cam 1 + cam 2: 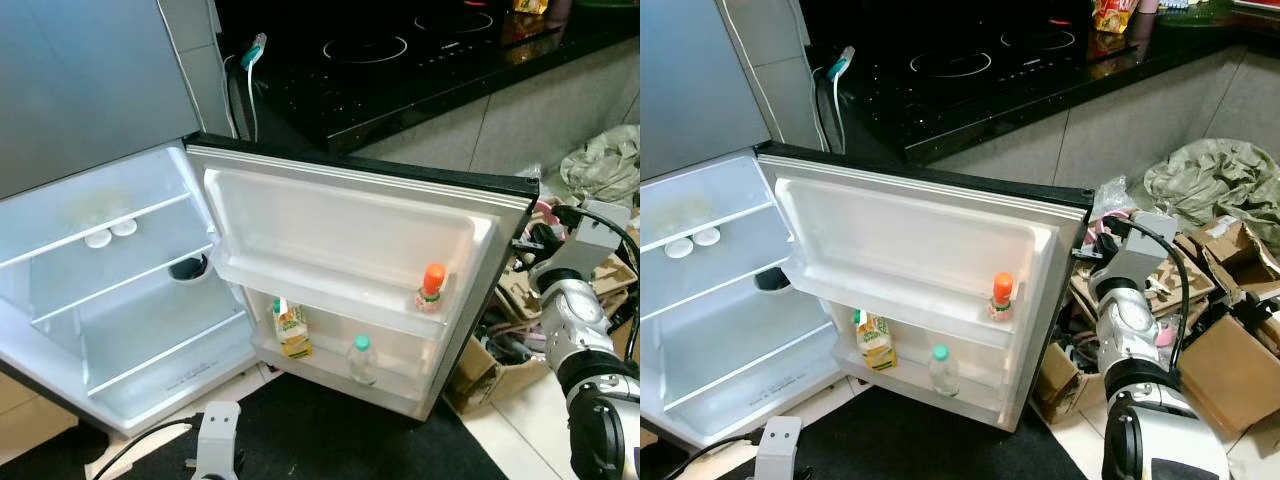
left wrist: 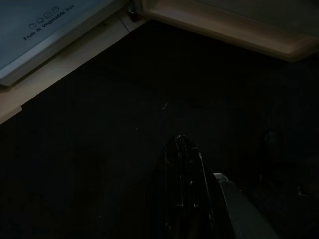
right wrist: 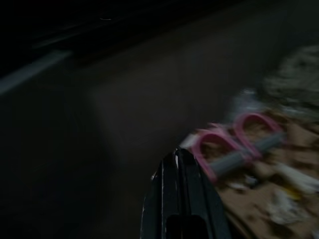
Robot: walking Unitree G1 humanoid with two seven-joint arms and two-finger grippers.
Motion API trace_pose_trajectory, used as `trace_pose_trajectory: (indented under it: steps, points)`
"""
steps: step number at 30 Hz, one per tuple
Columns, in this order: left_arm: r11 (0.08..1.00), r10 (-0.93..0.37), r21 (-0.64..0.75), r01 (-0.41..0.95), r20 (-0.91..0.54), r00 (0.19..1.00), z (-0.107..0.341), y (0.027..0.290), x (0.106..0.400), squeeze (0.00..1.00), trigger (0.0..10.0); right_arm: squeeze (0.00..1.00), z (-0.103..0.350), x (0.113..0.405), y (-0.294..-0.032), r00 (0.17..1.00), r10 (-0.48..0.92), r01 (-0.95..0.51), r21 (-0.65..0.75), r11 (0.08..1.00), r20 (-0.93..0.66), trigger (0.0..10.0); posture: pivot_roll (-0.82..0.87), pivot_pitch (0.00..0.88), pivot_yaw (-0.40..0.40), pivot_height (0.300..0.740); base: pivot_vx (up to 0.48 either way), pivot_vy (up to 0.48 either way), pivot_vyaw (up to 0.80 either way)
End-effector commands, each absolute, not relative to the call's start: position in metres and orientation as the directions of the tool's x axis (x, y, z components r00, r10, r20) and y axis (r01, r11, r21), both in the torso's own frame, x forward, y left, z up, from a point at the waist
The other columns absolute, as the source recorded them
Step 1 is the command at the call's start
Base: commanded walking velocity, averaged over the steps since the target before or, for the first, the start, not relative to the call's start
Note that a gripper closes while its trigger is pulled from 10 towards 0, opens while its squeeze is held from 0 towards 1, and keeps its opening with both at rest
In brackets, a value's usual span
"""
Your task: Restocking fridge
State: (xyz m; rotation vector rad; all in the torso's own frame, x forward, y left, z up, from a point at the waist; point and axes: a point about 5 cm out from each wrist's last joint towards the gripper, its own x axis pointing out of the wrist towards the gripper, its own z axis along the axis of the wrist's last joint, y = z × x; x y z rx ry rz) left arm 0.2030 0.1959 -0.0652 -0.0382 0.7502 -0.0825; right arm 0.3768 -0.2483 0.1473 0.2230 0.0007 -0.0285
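With fridge door [image 1: 350, 215] wide open & both tools, left [image 2: 185, 149] & right [image 3: 180, 162], pressed together empty, risks bumping orange-cap bottle [image 1: 431, 287] off door shelf w/ right arm.

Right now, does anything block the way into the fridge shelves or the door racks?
Nothing visible does. The fridge door stands wide open. The shelves hold just two white lids and a bowl with something dark in it. The door racks carry an orange-capped bottle, a juice carton and a clear bottle, with room between them.
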Motion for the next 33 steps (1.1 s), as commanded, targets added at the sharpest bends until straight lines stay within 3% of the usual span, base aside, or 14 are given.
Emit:
trace_pose_trajectory:
  steps: [1,10,13,14,19,21,24,25,26,27,29,30,31,33]
  points:
    - [0.998,-0.065,-0.045,0.047,-0.71,0.701,-0.07,0.205,0.192,0.0,10.0,0.0,0.144,0.375,-0.241,0.999,0.038,-0.042,0.244,0.969,0.022,10.0,-0.06,0.112,0.064,0.726,0.0,0.0,0.0]
    - [0.997,-0.071,-0.051,0.05,-0.713,0.697,-0.071,0.204,0.191,0.0,10.0,0.0,0.13,0.364,-0.217,0.917,0.393,-0.393,0.322,0.861,0.067,10.0,-0.06,0.112,0.065,0.726,0.0,0.0,0.0]
    - [0.997,-0.077,-0.055,0.054,-0.708,0.702,-0.07,0.204,0.193,0.0,10.0,0.0,0.119,0.35,-0.207,0.815,0.575,-0.561,0.341,0.754,0.067,10.0,-0.06,0.112,0.065,0.726,0.0,0.0,0.0]
    - [0.997,-0.077,-0.055,0.054,-0.708,0.702,-0.07,0.204,0.193,0.0,10.0,0.0,0.119,0.35,-0.207,0.815,0.575,-0.561,0.341,0.754,0.067,10.0,-0.06,0.112,0.065,0.726,0.0,0.0,0.0]
    - [0.996,-0.09,-0.065,0.063,-0.696,0.713,-0.069,0.202,0.195,0.0,10.0,0.0,0.1,0.313,-0.198,0.56,0.827,-0.752,0.442,0.489,0.039,10.0,-0.07,0.108,0.071,0.726,0.0,0.0,0.0]
    - [0.996,-0.093,-0.068,0.064,-0.696,0.712,-0.069,0.201,0.195,0.0,10.0,0.0,0.093,0.302,-0.2,0.505,0.863,-0.758,0.487,0.433,0.019,10.0,-0.07,0.109,0.073,0.726,0.0,0.0,0.0]
    - [0.996,-0.094,-0.068,0.066,-0.697,0.711,-0.069,0.201,0.195,0.0,10.0,0.0,0.086,0.3,-0.205,0.525,0.851,-0.739,0.487,0.465,-0.015,10.0,-0.07,0.108,0.075,0.726,0.0,0.0,0.0]
    - [0.996,-0.094,-0.067,0.066,-0.699,0.709,-0.069,0.201,0.194,0.0,10.0,0.0,0.077,0.302,-0.213,0.599,0.796,-0.687,0.455,0.566,-0.086,10.0,-0.07,0.108,0.077,0.726,0.0,0.0,0.0]
    - [0.996,-0.094,-0.067,0.066,-0.699,0.709,-0.069,0.201,0.194,0.0,10.0,0.0,0.077,0.302,-0.213,0.599,0.796,-0.687,0.455,0.566,-0.086,10.0,-0.07,0.108,0.077,0.726,0.0,0.0,0.0]
    - [0.996,-0.093,-0.063,0.068,-0.703,0.706,-0.07,0.201,0.194,0.0,10.0,0.0,0.066,0.305,-0.223,0.687,0.702,-0.599,0.401,0.693,-0.187,10.0,-0.07,0.108,0.077,0.726,0.0,0.0,0.0]
    - [0.996,-0.093,-0.063,0.068,-0.703,0.706,-0.07,0.201,0.194,0.0,10.0,0.0,0.066,0.305,-0.223,0.687,0.702,-0.599,0.401,0.693,-0.187,10.0,-0.07,0.108,0.077,0.726,0.0,0.0,0.0]
    - [0.996,-0.087,-0.057,0.067,-0.708,0.701,-0.07,0.202,0.193,0.0,10.0,0.0,0.054,0.307,-0.238,0.78,0.54,-0.451,0.313,0.836,-0.318,10.0,-0.07,0.108,0.077,0.726,0.0,0.0,0.0]
    - [0.997,-0.079,-0.047,0.065,-0.714,0.696,-0.071,0.203,0.191,0.0,10.0,0.0,0.048,0.305,-0.252,0.836,0.399,-0.337,0.223,0.915,-0.375,10.0,-0.07,0.108,0.078,0.726,0.0,0.0,0.0]
    - [0.997,-0.072,-0.04,0.062,-0.719,0.692,-0.072,0.205,0.189,0.0,10.0,0.0,0.042,0.3,-0.271,0.869,0.204,-0.168,0.12,0.978,-0.45,10.0,-0.07,0.108,0.078,0.726,0.0,0.0,0.0]
